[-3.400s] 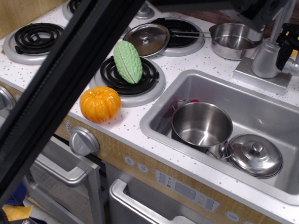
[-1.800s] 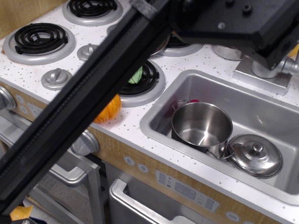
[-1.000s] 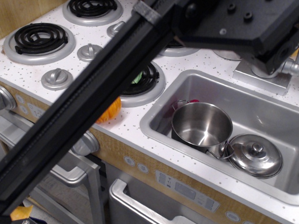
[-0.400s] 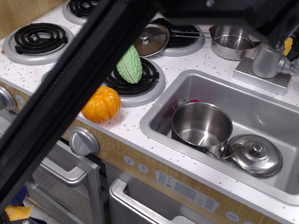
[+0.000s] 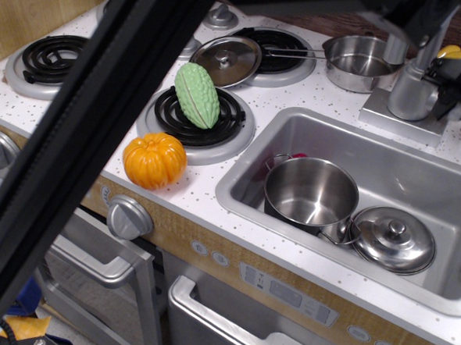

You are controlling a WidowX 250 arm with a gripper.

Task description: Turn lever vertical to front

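Observation:
The grey faucet column (image 5: 410, 91) stands on its base behind the sink at the top right. My gripper (image 5: 457, 91) is right beside the column's right side, where the lever juts out. Its black fingers (image 5: 447, 82) cover that spot, so the lever itself is hidden. I cannot tell whether the jaws are closed on it. A yellow piece (image 5: 449, 51) shows just above the fingers.
My black arm (image 5: 84, 132) crosses the left half of the view. The sink (image 5: 237, 192) holds a steel pot (image 5: 310, 195) and a lid (image 5: 393, 239). A small pot (image 5: 361, 62), a lid (image 5: 226, 60), a green gourd (image 5: 197, 95) and an orange pumpkin (image 5: 154, 160) sit on the stove.
The arm swung over the faucet and back off it. The gripper now sits on the column's right side over the lever, which showed earlier and is now covered.

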